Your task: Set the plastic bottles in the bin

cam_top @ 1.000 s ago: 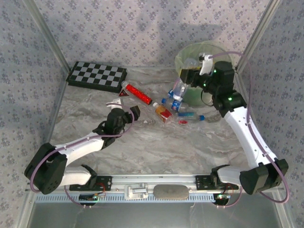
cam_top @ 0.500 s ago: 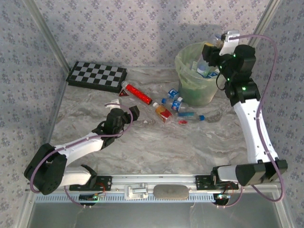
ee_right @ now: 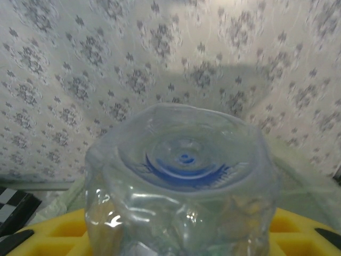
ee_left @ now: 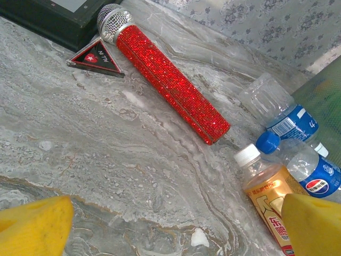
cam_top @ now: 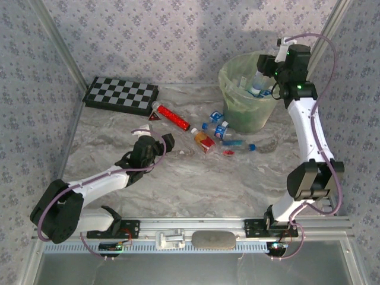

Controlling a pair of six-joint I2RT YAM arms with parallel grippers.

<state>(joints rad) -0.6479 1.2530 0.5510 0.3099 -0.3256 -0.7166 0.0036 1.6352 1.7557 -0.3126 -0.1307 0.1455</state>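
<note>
Top view, layout: the right gripper (cam_top: 265, 66) stands high over the bin (cam_top: 233, 105) at the far right of the table (cam_top: 196, 184), closed on a clear bottle (cam_top: 259, 85) held above the bin's mouth. The left gripper (cam_top: 155, 141) sits low at mid-left, jaws spread wide and empty, facing a cluster of loose bottles (cam_top: 222, 132) that lies on the table between it and the bin. A checkerboard (cam_top: 122, 95) lies far left, with a red stick (cam_top: 172, 117) between it and the cluster.

Right wrist view, detail of the grip: the clear bottle's base faces the camera, blue-tinted at its centre, walls crumpled. Yellow pads (ee_right: 48, 230) flank it on both sides. The patterned wall stands behind.

Left wrist view, detail of the cluster: yellow pads (ee_left: 32, 226) occupy both lower corners, with bare marble between them. An orange bottle (ee_left: 269, 194) with a white cap lies nearest, its lower part hidden behind the right pad; whether they touch cannot be told. Two blue-labelled bottles (ee_left: 285, 120) lie just beyond it. The red stick proves glittered, with a silver mesh head, and a triangular tag (ee_left: 98, 57) lies just beside that head. The bin's green wall shows at the right edge
</note>
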